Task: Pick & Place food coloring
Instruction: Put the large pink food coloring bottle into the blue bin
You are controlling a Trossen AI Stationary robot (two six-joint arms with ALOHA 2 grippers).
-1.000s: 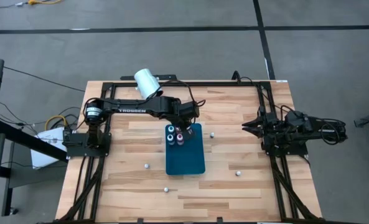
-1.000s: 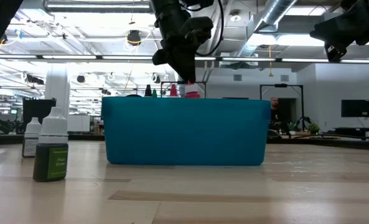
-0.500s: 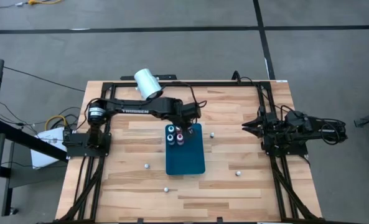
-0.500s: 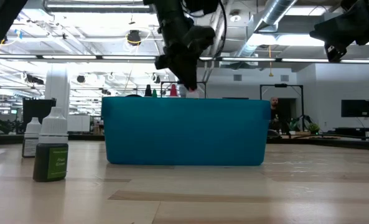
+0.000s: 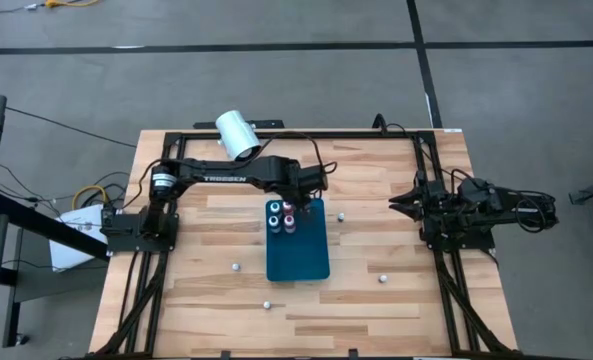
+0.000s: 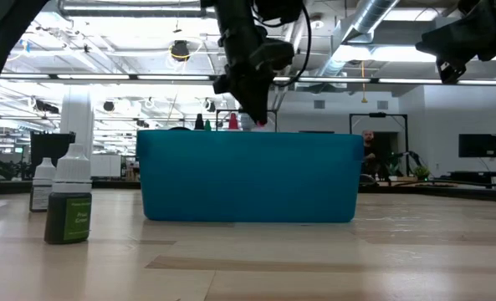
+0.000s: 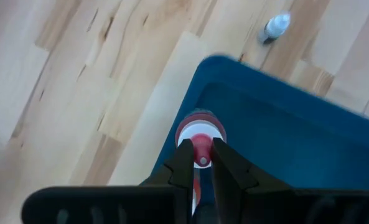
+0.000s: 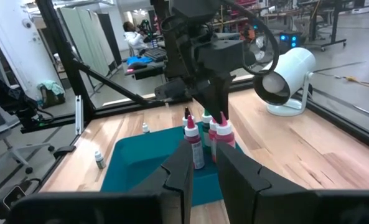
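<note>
We see the left end effector (image 7: 201,163) clamped on a red-topped bottle (image 7: 200,133) at the blue tray's (image 5: 301,255) far corner, beside other bottles (image 5: 275,217) standing inside. The right end effector (image 5: 397,203) waits at the desk's (image 5: 376,305) right edge, fingers narrowly parted.

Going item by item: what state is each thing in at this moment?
Left claw: shut on the red-capped bottle, over the blue tray's far corner.
Right claw: parked at the table's right edge, holding nothing.
Blue tray: flat on the table, bottles upright at its far end.
Bottles in the tray: upright, grouped together.
Loose bottles: scattered on the table outside the tray.
White cylinder: tilted, at the table's far edge.
</note>
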